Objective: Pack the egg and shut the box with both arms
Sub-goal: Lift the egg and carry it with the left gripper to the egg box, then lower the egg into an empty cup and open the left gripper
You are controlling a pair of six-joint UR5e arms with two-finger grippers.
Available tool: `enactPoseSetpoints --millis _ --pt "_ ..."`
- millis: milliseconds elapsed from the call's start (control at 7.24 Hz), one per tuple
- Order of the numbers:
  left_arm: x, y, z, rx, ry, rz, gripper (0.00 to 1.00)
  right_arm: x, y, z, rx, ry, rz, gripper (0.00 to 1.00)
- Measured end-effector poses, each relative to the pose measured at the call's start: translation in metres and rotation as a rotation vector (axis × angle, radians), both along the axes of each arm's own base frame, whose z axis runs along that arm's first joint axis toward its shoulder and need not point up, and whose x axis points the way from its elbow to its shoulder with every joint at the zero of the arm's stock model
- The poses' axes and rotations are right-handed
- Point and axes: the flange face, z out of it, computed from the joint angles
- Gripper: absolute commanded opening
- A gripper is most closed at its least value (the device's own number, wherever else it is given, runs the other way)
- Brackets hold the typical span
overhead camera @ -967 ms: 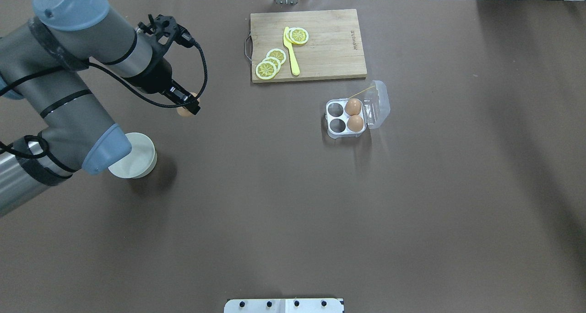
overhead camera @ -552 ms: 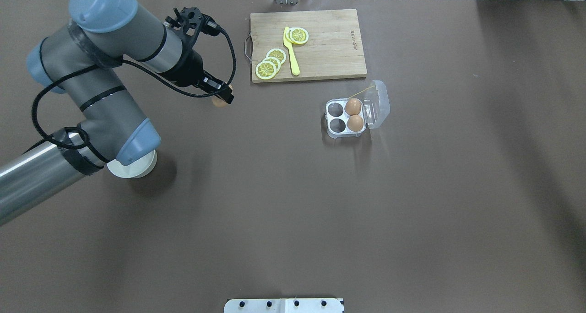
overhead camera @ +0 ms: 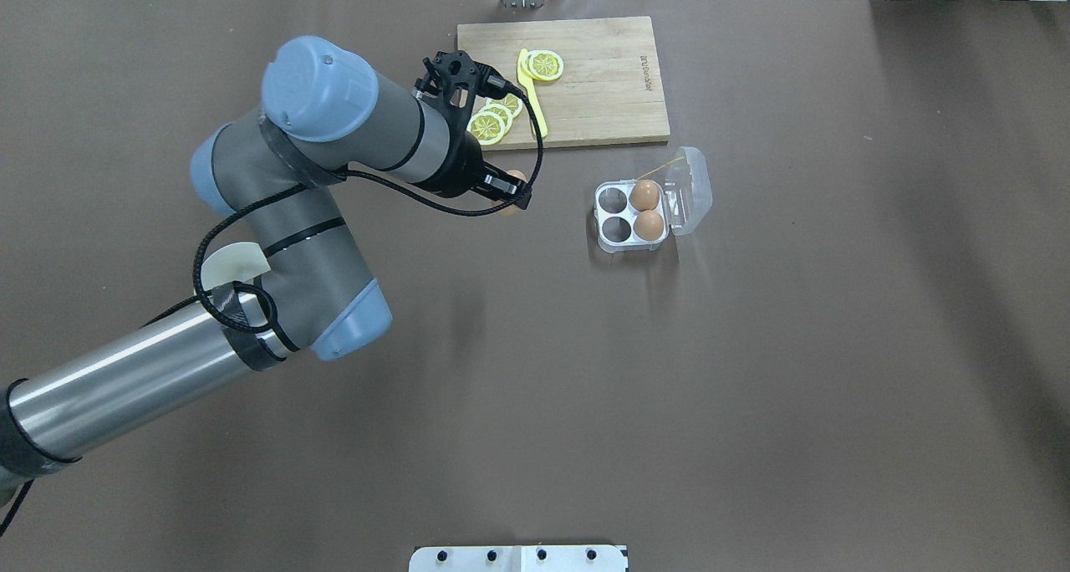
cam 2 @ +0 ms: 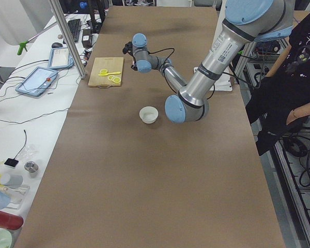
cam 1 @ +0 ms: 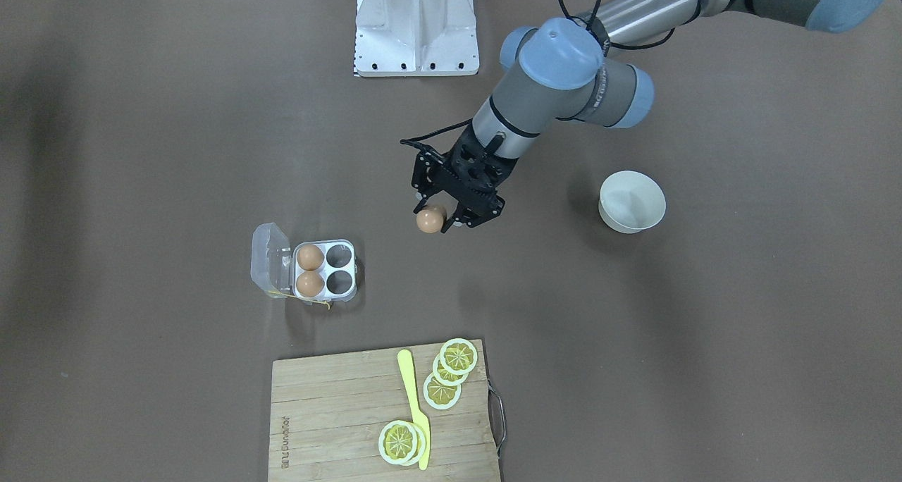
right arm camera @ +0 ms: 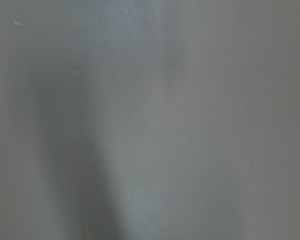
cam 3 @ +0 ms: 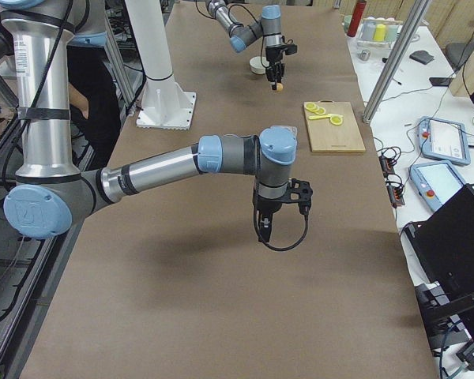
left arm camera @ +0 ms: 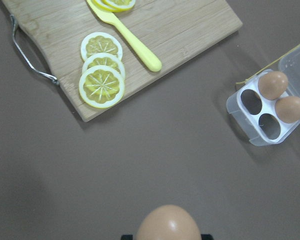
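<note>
My left gripper (cam 1: 437, 218) is clamped on the small, smooth tan-brown egg (cam 1: 430, 220), black skeletal fingers pinching the shell from both sides. Over the last second I have swung it from well out on my left to near the small square clear-plastic egg box (cam 1: 339, 280); I judge the carry mostly done, with only the last stretch and the lowering left. The egg hangs above the matte brown table cover, not yet over the box, on the side where the two empty round cells (overhead camera: 616, 212) lie. The other two cells hold look-alike brown eggs (cam 1: 310, 256); the hinged transparent lid (cam 1: 270, 260) stands open on the box's far side from my gripper, a thin yellow string (overhead camera: 660, 169) trailing beside it; the box itself has not shifted.

The shell looks hard, rounded and slippery; the box looks thin, glossy and light, so it may slide under pressure. Beyond the box lies a wooden cutting board (cam 1: 338, 411) with yellow lemon slices (cam 1: 458, 356); a round white bowl (cam 1: 632, 201) sits well apart from the box.

My right gripper (cam 3: 263, 234) shows only in a side view, over bare table; I cannot tell how its jaws stand.
</note>
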Motion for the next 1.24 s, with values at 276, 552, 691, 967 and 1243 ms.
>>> enactPoseSetpoints --millis 276,552,691,967,1243 --pt "0.044 0.02 -0.026 0.022 0.047 -0.081 0.45 0.002 0.004 0.004 -0.008 -0.001 0.004 1.0" --pt "0.068 0.029 -0.04 0.019 0.083 -0.124 0.45 0.002 0.008 0.007 -0.013 -0.001 0.001 1.0" --pt "0.072 0.032 -0.045 0.028 0.101 -0.151 0.45 0.002 0.011 0.011 -0.015 -0.002 -0.006 1.0" --pt "0.075 0.032 -0.046 0.04 0.117 -0.199 0.45 0.006 0.014 0.011 -0.006 -0.002 -0.009 1.0" --pt "0.08 0.026 -0.04 0.052 0.113 -0.253 0.45 0.011 0.015 0.009 0.002 -0.002 -0.003 1.0"
